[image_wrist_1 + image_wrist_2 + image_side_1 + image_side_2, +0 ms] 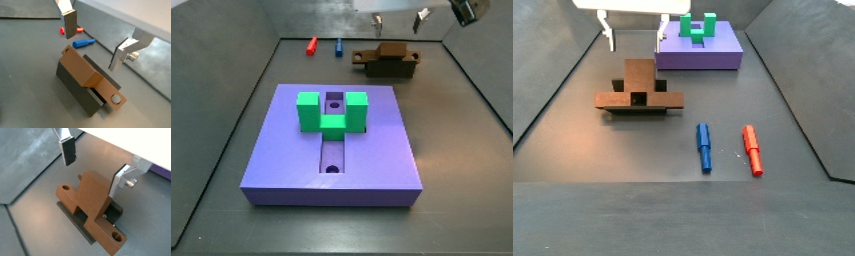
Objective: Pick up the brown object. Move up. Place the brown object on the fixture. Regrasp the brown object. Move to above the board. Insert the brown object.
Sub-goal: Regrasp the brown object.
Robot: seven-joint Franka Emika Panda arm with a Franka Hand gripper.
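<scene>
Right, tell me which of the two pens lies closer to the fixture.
The blue pen. It lies between the red pen and the fixture. The open gripper hangs above the brown object.

The reddish-brown blocky piece, the brown object (pixel 640 88), lies on the dark olive-grey low holder, the fixture (pixel 392 70). The two-finger gripper (pixel 633 33) hangs above the fixture, jaws apart, touching nothing. The large purple slab, the board (pixel 285 150), lies well apart from the fixture, a green U-shaped block (pixel 331 111) on it. A blue pen (pixel 704 146) and a red pen (pixel 752 149) lie side by side near the fixture.

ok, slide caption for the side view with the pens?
Open end effector above brown object resting on fixture.
</scene>
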